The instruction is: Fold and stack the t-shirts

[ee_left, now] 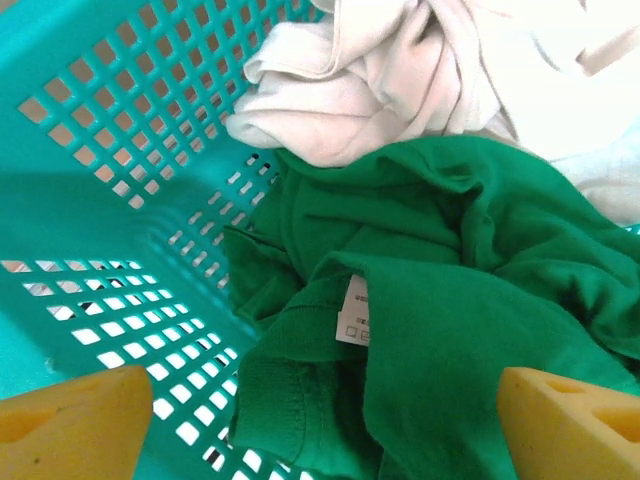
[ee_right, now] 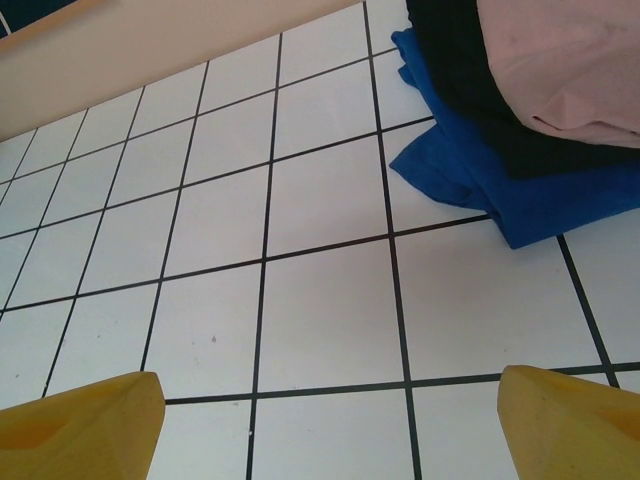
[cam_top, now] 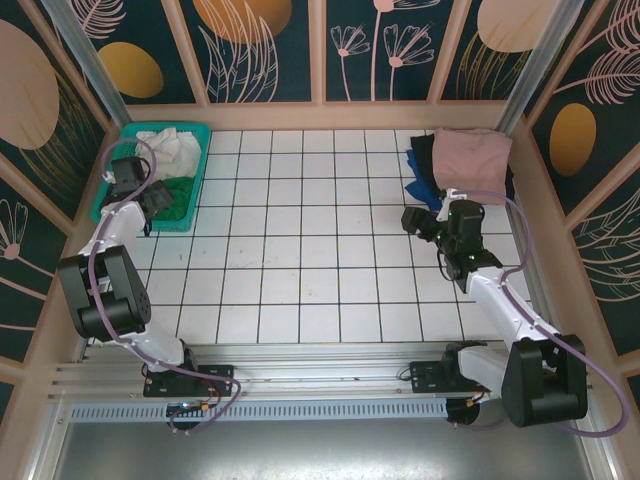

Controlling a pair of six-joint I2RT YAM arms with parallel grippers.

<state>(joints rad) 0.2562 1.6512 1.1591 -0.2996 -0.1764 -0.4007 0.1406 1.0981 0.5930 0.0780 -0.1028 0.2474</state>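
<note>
Lab test cell, tiled table (cam_top: 300, 260), patterned panels (cam_top: 270, 45)

Bright green t-shirt (ee_left: 480, 260) with a white label (ee_left: 352, 312), beside cream-white cloth (ee_left: 400, 70) in a teal mesh basket (ee_left: 90, 130). A dusty pink t-shirt (ee_right: 570, 70), a black t-shirt (ee_right: 460, 90) and a blue t-shirt (ee_right: 520, 205) sit on a white surface (ee_right: 320, 310) gridded in black. Left fingers (ee_left: 70, 425) and right fingers (ee_right: 575, 420) are yellow. The walls (cam_top: 400, 80) are dark teal with peach leaf prints and orange ovals.

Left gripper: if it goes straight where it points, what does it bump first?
Probably the crumpled green t-shirt in the teal basket, straight ahead of the left gripper; depth is unclear.
</note>
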